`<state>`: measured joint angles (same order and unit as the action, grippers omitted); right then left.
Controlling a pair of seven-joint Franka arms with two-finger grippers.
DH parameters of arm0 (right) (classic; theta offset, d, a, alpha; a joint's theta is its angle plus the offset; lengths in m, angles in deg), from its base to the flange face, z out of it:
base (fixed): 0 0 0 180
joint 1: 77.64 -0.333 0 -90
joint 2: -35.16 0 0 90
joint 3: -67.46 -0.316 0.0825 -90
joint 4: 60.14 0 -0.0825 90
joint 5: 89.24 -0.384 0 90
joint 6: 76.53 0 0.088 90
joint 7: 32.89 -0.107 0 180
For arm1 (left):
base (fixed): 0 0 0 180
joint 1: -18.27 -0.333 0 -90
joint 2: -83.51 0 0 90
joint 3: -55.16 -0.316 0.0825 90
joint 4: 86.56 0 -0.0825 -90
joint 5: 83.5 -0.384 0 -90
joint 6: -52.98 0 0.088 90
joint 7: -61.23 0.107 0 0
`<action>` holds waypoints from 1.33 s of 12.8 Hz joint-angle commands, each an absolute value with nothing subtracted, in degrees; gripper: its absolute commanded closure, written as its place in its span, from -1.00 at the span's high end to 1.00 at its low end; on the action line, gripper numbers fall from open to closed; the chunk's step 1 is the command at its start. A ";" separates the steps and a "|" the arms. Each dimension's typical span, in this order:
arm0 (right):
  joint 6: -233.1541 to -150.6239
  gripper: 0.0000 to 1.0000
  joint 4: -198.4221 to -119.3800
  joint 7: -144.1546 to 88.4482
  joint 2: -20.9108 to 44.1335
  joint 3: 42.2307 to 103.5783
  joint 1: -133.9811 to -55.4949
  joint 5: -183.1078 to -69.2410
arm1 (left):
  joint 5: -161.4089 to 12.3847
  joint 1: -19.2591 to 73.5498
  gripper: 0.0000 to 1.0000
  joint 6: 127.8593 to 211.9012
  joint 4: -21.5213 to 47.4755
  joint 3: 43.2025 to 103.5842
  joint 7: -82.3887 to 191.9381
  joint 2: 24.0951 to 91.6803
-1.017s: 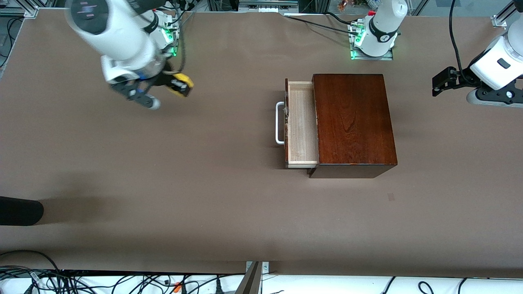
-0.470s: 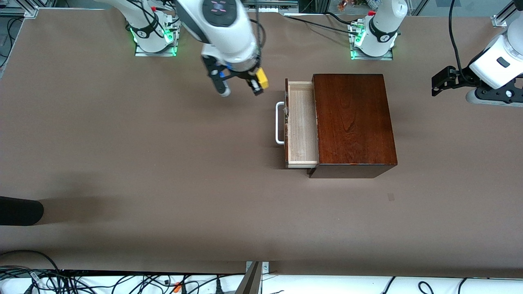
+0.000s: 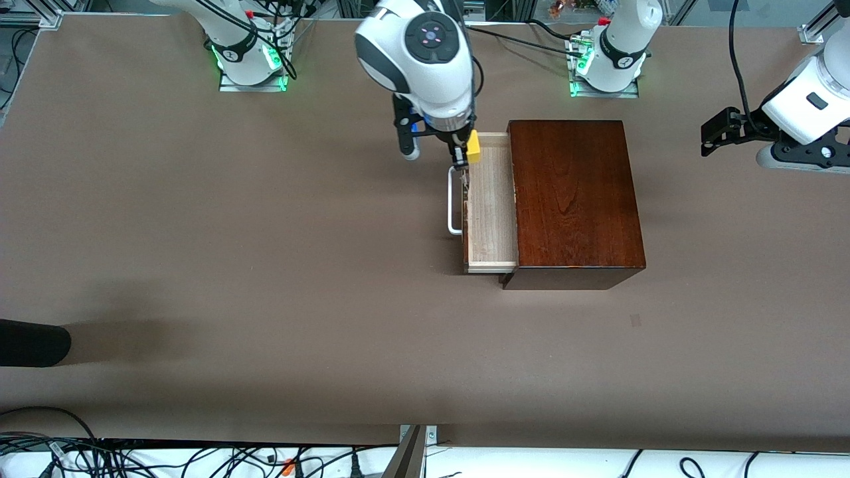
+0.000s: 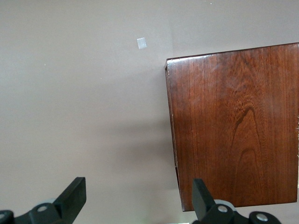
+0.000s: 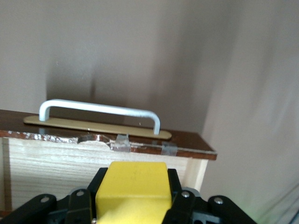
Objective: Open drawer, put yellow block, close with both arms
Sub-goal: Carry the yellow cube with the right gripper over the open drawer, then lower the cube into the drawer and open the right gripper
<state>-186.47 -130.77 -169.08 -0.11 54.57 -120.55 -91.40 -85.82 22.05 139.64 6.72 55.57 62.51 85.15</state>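
A brown table (image 3: 265,279) carries everything, with cables along its edge nearest the front camera. The yellow block (image 3: 473,147) is up in the air, clamped between the fingers of the right end effector (image 3: 465,154), which hangs over the end of the open drawer (image 3: 491,206) that lies farthest from the front camera. In the right wrist view the block (image 5: 133,186) sits squarely between the black fingers (image 5: 81,200), with pale drawer wood (image 5: 56,158) just under it and the white handle (image 5: 100,112) standing on the drawer's dark front.

The drawer is pulled partway out of the reddish-brown box (image 3: 574,199), toward the right arm's end of the table. Its pale tray holds nothing that can be seen, and its handle (image 3: 453,199) points toward that same end.

The left end effector (image 3: 720,133) waits well apart from the box, over the left arm's end of the table. In the left wrist view its two black fingers (image 4: 74,196) stand wide, gripping nothing, with the box top (image 4: 233,121) and bare table below them. A small pale square mark (image 4: 141,43) lies on the table near the box's corner.

A dark rounded object (image 3: 33,342) pokes in at the table's edge at the right arm's end, nearer the front camera.
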 commanded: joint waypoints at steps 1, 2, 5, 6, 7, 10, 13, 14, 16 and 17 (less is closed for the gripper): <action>-188.32 -0.86 -124.93 -175.34 -5.60 55.41 -123.25 -89.77 | -84.82 22.14 1.00 139.29 5.29 55.51 63.25 84.48; -189.29 -0.86 -124.57 -176.23 -6.75 55.50 -123.86 -88.98 | -84.82 22.14 1.00 139.29 5.29 55.51 63.25 84.48; -191.58 -0.86 -124.57 -177.81 -9.04 56.11 -125.01 -88.71 | -84.82 22.14 1.00 139.29 5.29 55.51 63.25 84.48; -192.10 -0.86 -124.57 -177.90 -10.09 56.29 -125.36 -88.71 | -84.82 22.14 1.00 139.29 5.29 55.51 63.25 84.48; -192.72 -0.86 -124.57 -177.90 -11.14 56.29 -125.63 -88.71 | -84.82 22.14 1.00 139.29 5.29 55.51 63.25 84.48; -194.83 -0.83 -124.65 -177.99 -13.61 56.38 -125.80 -88.80 | -84.82 22.14 1.00 139.29 5.29 55.51 63.16 84.48; -195.01 0.99 -124.74 -178.43 -14.06 56.29 -125.72 -88.98 | -84.82 22.49 1.00 139.29 5.29 55.86 62.81 84.48; -194.66 1.00 -124.66 -178.34 -13.71 56.38 -125.72 -88.98 | -84.82 22.49 1.00 139.29 5.29 55.86 62.81 84.48; -191.60 1.00 -124.39 -178.17 -12.31 56.64 -124.84 -89.15 | -84.82 22.49 1.00 139.29 5.29 55.86 62.72 84.48; -188.88 1.00 -123.00 -177.99 -11.08 56.56 -124.23 -89.24 | -84.82 22.49 1.00 139.29 5.29 55.86 62.72 84.48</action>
